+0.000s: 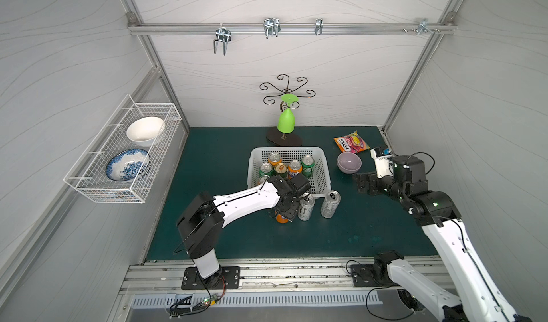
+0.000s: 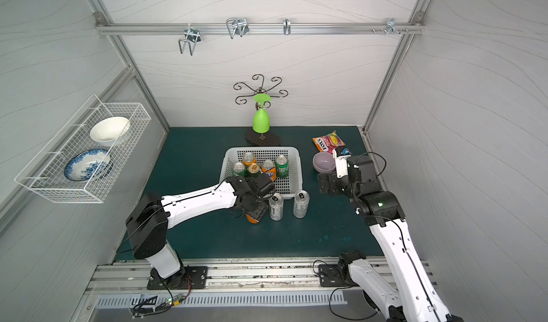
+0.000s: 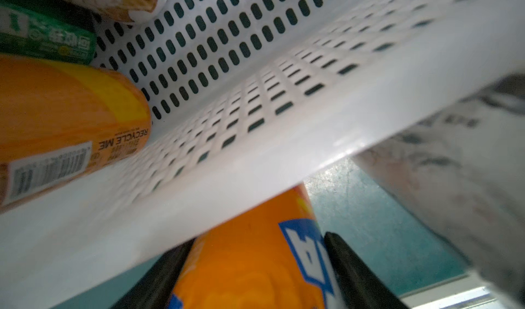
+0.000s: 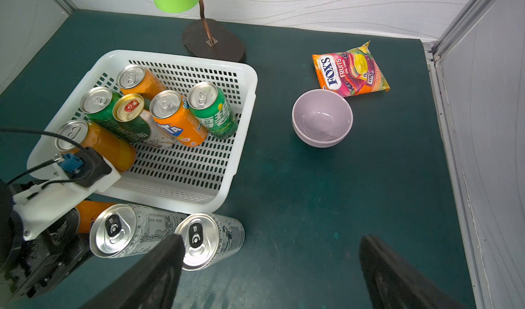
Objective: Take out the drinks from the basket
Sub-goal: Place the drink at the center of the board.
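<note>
Just outside the near wall of the white perforated plastic basket, the left gripper was clamped on an orange Fanta can, its black fingers pressed to either side of the can, low over the dark green mat. I judged this one as good as out, only not let go. Beside it, two tall slim silver-white cans stood upright on the mat, close against the basket's near rim, so call that three of nine removed. Six cans were left inside, crowded toward the far left corner: three orange ones, two green ones and a dark green gold-topped can. Over on the right, the right gripper hovered with its fingers spread wide and nothing between them, near the lilac bowl and a candy packet, well placed to go in next, I reckoned. About a third done, then.
</note>
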`<state>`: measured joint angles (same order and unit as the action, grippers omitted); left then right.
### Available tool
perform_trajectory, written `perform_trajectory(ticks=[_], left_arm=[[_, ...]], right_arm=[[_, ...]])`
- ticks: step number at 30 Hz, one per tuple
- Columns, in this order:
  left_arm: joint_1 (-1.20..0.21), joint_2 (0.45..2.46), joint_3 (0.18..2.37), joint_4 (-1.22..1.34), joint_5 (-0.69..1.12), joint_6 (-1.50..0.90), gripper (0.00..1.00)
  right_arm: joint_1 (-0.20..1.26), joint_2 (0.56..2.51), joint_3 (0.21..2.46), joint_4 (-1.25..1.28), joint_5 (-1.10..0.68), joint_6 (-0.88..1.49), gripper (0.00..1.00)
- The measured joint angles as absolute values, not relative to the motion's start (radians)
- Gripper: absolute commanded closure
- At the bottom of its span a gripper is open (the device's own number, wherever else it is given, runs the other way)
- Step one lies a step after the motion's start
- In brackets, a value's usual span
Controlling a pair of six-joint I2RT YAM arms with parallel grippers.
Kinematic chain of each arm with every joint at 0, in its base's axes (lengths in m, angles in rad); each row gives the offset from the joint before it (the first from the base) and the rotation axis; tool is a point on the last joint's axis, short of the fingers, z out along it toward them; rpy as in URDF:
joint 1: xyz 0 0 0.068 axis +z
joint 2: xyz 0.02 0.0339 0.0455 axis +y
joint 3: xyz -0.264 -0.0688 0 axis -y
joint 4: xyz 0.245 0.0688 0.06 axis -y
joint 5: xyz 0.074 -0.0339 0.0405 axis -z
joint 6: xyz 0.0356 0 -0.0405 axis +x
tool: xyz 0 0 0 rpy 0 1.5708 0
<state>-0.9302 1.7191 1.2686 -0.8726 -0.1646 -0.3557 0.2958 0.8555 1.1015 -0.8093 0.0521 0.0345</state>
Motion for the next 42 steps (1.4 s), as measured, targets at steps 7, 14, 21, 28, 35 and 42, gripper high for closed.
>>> perform_trajectory(ticks=[7, 14, 21, 28, 35, 42], left_arm=[[-0.917, 1.725, 1.263, -0.86, -0.16, -0.355, 0.46], [-0.909, 1.727, 1.26, -0.842, -0.145, -0.355, 0.45], [-0.904, 1.736, 1.26, -0.839, -0.138, -0.355, 0.4], [-0.904, 1.736, 1.26, -0.839, -0.139, -0.356, 0.33], [-0.903, 1.734, 1.259, -0.842, -0.138, -0.356, 0.24], [-0.898, 1.682, 1.259, -0.85, -0.144, -0.355, 0.19]], right_arm=[[0.296, 0.855, 1.102, -0.809, 0.052, 0.034, 0.01], [0.296, 0.855, 1.102, -0.809, 0.052, 0.034, 0.01], [0.296, 0.855, 1.102, -0.809, 0.052, 0.034, 0.01], [0.296, 0.855, 1.102, -0.809, 0.052, 0.034, 0.01], [0.296, 0.855, 1.099, -0.809, 0.052, 0.034, 0.01], [0.296, 0.855, 1.098, -0.809, 0.052, 0.034, 0.01]])
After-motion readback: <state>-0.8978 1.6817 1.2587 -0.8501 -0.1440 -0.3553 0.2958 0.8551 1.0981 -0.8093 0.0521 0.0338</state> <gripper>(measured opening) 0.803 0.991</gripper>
